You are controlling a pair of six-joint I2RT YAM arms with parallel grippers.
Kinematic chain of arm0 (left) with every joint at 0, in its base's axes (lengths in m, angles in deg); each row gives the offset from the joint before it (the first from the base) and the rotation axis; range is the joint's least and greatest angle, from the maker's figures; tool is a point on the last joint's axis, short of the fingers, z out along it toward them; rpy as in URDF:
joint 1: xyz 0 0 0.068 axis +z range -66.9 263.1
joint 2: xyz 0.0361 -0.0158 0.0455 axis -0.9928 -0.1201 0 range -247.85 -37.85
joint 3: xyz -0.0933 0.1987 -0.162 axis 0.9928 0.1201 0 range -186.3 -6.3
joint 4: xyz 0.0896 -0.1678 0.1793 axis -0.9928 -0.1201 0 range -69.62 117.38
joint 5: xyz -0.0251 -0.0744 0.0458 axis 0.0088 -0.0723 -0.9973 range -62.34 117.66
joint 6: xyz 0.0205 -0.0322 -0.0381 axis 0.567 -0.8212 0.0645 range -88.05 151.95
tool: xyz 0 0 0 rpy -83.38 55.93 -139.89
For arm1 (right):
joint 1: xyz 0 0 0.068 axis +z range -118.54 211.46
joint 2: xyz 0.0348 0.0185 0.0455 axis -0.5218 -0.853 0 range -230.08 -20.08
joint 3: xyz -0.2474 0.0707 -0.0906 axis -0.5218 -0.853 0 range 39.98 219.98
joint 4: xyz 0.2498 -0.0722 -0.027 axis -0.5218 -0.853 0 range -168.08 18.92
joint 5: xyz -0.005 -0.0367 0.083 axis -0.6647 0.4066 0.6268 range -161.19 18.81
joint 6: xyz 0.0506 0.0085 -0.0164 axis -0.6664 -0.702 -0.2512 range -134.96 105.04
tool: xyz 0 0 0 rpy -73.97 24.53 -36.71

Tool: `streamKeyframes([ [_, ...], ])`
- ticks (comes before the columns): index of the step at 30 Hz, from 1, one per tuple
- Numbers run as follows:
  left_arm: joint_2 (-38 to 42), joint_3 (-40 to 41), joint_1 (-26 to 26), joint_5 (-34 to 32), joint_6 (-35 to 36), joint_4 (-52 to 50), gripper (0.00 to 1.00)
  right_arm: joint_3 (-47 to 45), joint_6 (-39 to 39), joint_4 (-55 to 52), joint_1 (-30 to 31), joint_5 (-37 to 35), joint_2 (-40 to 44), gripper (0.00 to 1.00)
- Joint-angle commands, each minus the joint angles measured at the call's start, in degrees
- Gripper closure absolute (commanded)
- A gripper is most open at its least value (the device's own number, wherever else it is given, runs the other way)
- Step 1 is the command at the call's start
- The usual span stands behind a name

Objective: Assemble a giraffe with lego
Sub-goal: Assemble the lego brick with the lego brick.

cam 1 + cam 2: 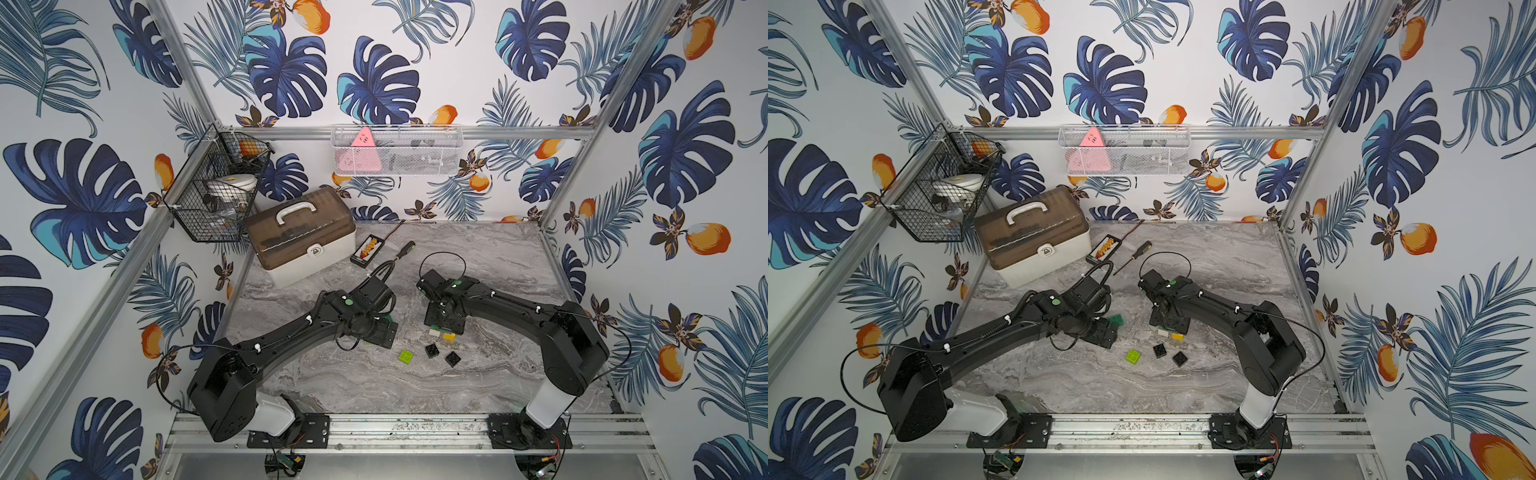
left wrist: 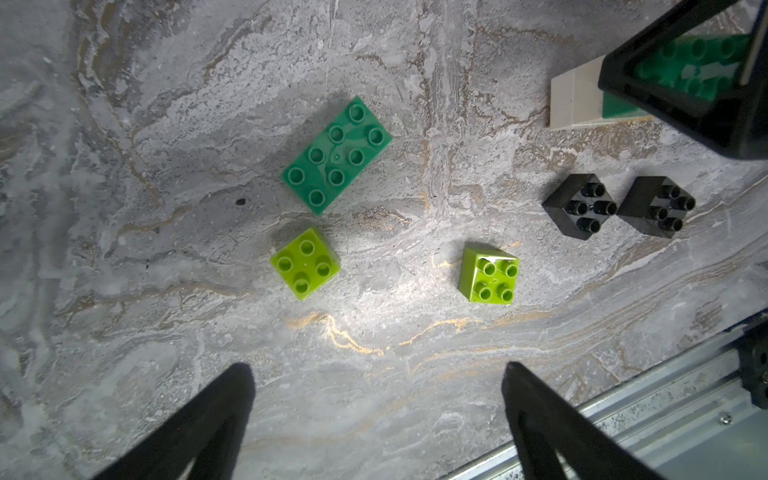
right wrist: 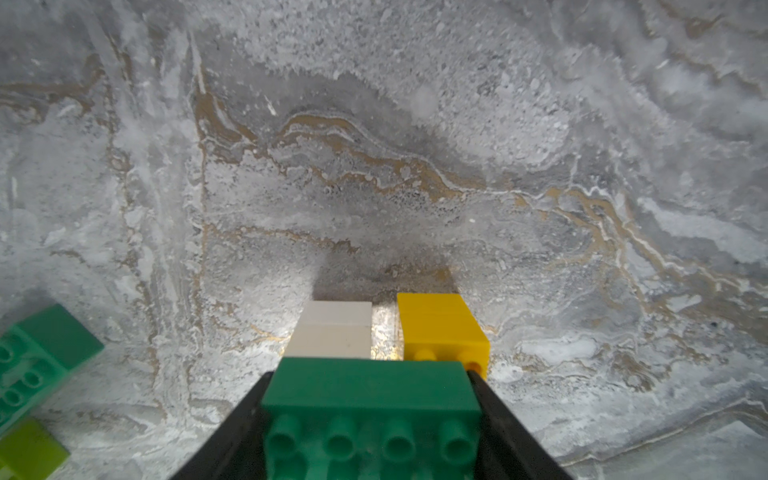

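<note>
The right gripper (image 3: 370,376) clamps a long dark-green brick (image 3: 370,415), which is set across a white column (image 3: 332,328) and a yellow column (image 3: 440,328) on the table (image 2: 124,124). The left gripper (image 2: 376,370) hangs wide open above a loose dark-green brick (image 2: 336,156), two lime bricks (image 2: 305,264) (image 2: 490,274) and two black bricks (image 2: 579,205) (image 2: 656,205), touching none.

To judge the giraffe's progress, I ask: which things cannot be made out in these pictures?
Right wrist view: the held dark-green brick hides whether it sits on the white bricks and yellow bricks.
In both top views the right arm hides that joint.
Right wrist view: the edge cuts off the loose dark-green brick.
</note>
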State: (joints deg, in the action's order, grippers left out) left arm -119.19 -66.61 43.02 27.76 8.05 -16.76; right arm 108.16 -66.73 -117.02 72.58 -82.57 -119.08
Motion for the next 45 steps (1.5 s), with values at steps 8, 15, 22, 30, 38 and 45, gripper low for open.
streamKeyframes([
  [8,-0.7,-1.03,-0.01,-0.01,0.53,0.28,0.02,-2.35,2.23,2.72,-1.99,3.15,-0.1,0.56],
  [15,-1.37,-1.37,-0.05,0.08,0.25,0.58,0.02,-1.46,5.55,1.96,-2.54,3.77,-1.89,0.56],
  [22,-2.14,-1.56,-0.04,0.25,-0.09,1.3,0.02,-2.7,10.88,1.43,-2.98,5.64,-2.25,0.57],
  [30,-3.1,-1.93,-0.04,0.08,-0.49,1.69,0.02,-5.33,17.36,2.22,-3.06,8.61,-3.3,0.56],
  [38,-4.17,-2.49,-0.04,-0.1,-1.37,1.82,0.02,-4.77,20.35,3.33,-3.05,10.95,-2.35,0.57],
  [45,-5.05,-3.08,-0.22,-0.1,-1.59,1.94,0.02,-3.58,21.14,2.25,-3.02,10.92,-0.69,0.57],
])
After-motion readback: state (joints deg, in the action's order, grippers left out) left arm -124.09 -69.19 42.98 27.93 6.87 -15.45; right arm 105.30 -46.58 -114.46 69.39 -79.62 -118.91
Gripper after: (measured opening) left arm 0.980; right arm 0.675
